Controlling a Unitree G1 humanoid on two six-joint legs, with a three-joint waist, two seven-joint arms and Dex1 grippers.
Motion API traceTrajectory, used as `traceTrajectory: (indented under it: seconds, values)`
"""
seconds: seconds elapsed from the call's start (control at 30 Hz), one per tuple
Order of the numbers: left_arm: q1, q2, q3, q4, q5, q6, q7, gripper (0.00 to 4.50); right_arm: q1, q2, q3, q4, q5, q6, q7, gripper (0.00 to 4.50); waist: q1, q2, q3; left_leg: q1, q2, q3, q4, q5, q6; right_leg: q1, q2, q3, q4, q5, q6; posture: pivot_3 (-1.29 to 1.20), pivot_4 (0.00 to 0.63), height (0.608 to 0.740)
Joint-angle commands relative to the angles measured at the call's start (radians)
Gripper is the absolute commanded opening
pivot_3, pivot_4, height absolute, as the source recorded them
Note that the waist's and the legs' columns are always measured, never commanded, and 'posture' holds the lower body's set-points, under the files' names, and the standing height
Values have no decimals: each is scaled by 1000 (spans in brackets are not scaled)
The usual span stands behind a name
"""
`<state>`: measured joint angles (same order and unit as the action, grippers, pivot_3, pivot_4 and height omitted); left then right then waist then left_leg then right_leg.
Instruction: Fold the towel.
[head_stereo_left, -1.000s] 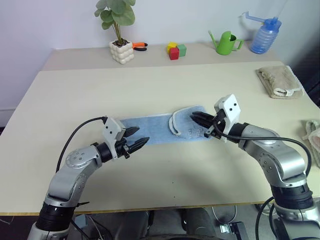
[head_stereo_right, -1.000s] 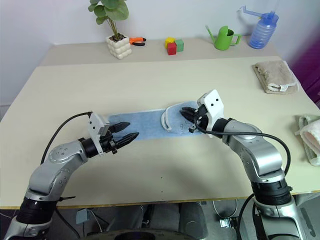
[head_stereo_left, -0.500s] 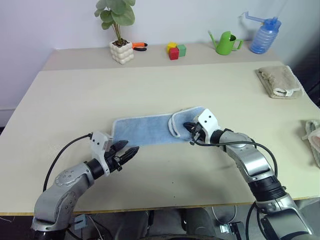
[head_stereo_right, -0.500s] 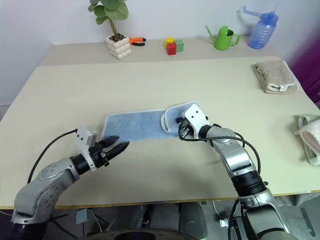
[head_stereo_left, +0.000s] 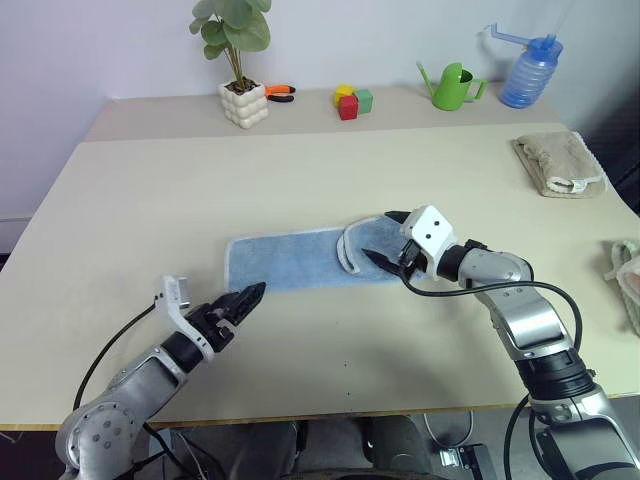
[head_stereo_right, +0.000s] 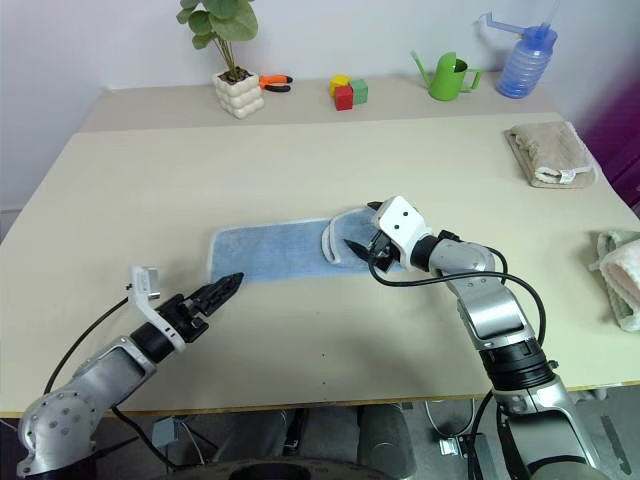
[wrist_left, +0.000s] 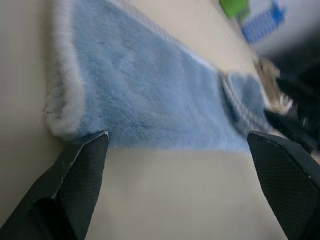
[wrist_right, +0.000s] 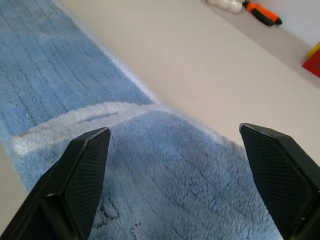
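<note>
Beige table (head_stereo_left: 150, 190), wide, set against a pale wall, with a raised shelf strip along its far edge.

Nearest: left gripper (head_stereo_left: 240, 300), held low over the bare tabletop just short of the towel's near left corner, pointing toward it; its fingers stand spread wide with nothing between them. In the left wrist view one fingertip (wrist_left: 85, 160) lies just beside that corner of the cloth.

Mid-table: towel (head_stereo_left: 285, 262), light blue terry with whitish corded trim, lying flat as a long strip across the table's middle. Its right end is folded back over itself, the trim forming a pale curve on top. A small dark print shows on the folded part in the right wrist view; no readable writing.

Right gripper (head_stereo_left: 385, 238), over the folded right end of the towel, fingers parted wide and holding nothing, one above the cloth and one near its far edge.

Right edge: a rolled pale cloth (head_stereo_left: 630, 285), partly cut off.

Further back, right: tan towel (head_stereo_left: 558, 162), folded.

Far shelf, left to right: potted plant (head_stereo_left: 238, 55) in a white knobbly pot, orange-handled pliers (head_stereo_left: 279, 92), coloured blocks (head_stereo_left: 350, 101), green watering can (head_stereo_left: 453, 86), blue spray bottle (head_stereo_left: 527, 68). No labels legible on any item.
</note>
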<state>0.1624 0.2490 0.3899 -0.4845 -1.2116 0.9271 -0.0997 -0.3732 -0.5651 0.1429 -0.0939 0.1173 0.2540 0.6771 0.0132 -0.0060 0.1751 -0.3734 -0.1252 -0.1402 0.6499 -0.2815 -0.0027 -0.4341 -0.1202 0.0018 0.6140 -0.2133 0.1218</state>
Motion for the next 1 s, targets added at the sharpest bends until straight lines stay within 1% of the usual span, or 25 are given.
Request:
traceTrajectory:
  seconds: [0.03, 0.1, 0.2, 0.3, 0.37, 0.57, 0.77, 0.87, 1.0]
  values:
    - [2, -10, 12, -4, -134, 4, 103, 4500, -7, 6, -14, -17, -14, -34, -1, 4328, 0, 0, 0, 0, 0, 0, 0, 0, -1, 0, 0, 0, 0, 0, 0, 0, 150, 733]
    - [24, -4, -5, -16, -186, 8, 137, 4500, -5, 8, -13, -15, -20, -41, -1, 4328, 0, 0, 0, 0, 0, 0, 0, 1, -2, 0, 0, 0, 0, 0, 0, 0, 150, 733]
    - [75, 21, -37, -42, -191, 16, 159, 4500, -5, 8, -13, -5, -30, -52, 0, 4328, 0, 0, 0, 0, 0, 0, 0, 1, -2, 0, 0, 1, 0, 0, 0, 0, 150, 733]
    - [80, 22, -41, -28, -209, -17, 201, 4500, -5, 10, -13, 2, -34, -59, 1, 4328, 0, 0, 0, 0, 0, 1, 0, 1, -2, 0, 0, 1, 0, 0, 0, 0, 150, 733]
    - [31, -6, -21, 17, -187, -73, 291, 4500, -3, 11, -6, 8, -46, -68, 1, 4328, 2, 1, -1, 0, 0, 1, 0, 0, -1, 0, 0, 1, 0, 0, 0, 0, 150, 733]
    - [-93, -26, -19, 88, -200, -133, 438, 4500, -2, 24, 10, 12, -68, -82, -4, 4328, 0, 0, -1, 2, 1, 0, 0, 1, -1, 2, 2, 2, 0, 1, -2, 0, 150, 733]
    - [-161, -18, -36, 136, -196, -146, 503, 4500, 3, 30, 7, 7, -82, -83, -5, 4328, 1, 0, -1, 2, 1, 0, 0, 2, -4, 1, 2, 2, 1, 1, -1, 0, 150, 733]
    - [-187, -22, -34, 152, -187, -162, 515, 3690, 13, 30, 10, -5, -91, -83, -6, 4366, 1, 0, -1, 2, 1, 0, 0, 2, -4, 1, 2, 2, 1, 1, -1, 0, 150, 733]
    - [-200, -14, -32, 154, -184, -173, 505, 1730, 25, 33, 8, -20, -98, -78, -7, 4366, 1, 0, -1, 2, 1, 0, 0, 3, -5, 1, 2, 2, 0, 1, -1, 0, 150, 733]
